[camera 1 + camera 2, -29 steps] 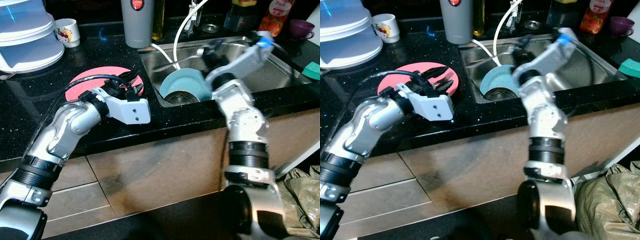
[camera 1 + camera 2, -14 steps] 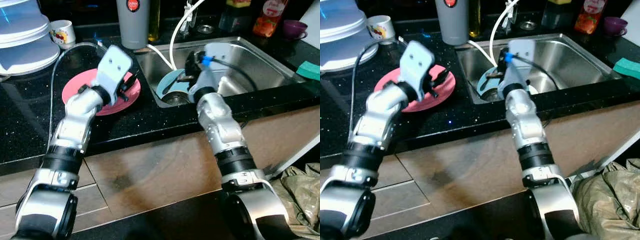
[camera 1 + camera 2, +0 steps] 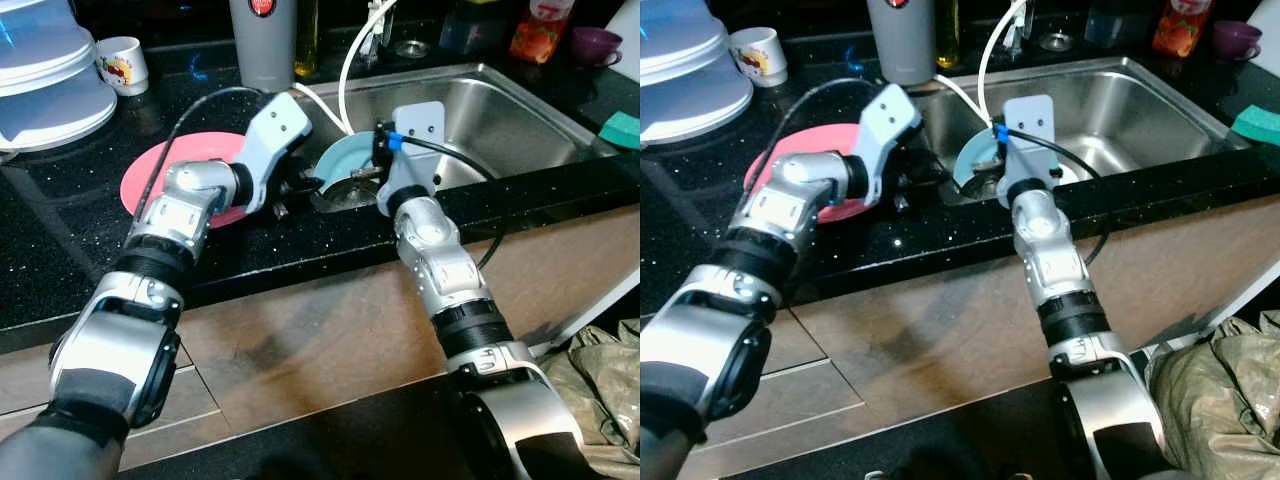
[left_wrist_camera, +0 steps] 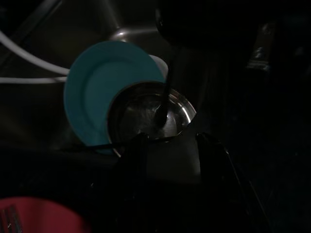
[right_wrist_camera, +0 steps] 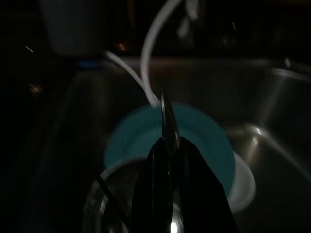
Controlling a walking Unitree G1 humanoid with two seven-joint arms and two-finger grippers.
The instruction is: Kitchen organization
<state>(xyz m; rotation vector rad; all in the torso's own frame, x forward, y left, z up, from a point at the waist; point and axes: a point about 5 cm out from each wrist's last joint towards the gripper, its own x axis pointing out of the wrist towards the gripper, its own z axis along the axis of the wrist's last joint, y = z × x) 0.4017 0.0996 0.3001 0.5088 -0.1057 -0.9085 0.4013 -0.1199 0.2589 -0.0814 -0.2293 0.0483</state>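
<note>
Pinching a thin utensil [image 5: 165, 121], my right claw [image 5: 167, 145] has come over the teal plate [image 3: 345, 160]; my left claw [image 4: 167, 141], spread, has swung sinkward from the pink plate [image 3: 150, 175]; sorting proceeds.

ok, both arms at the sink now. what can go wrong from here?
1. The right gripper pinches a thin utensil by its end above the steel bowl; it could slip out.
2. The left gripper sits at the sink's edge, close to the right arm; they could clash.
3. The teal plate leans and could slide if bumped.
</note>
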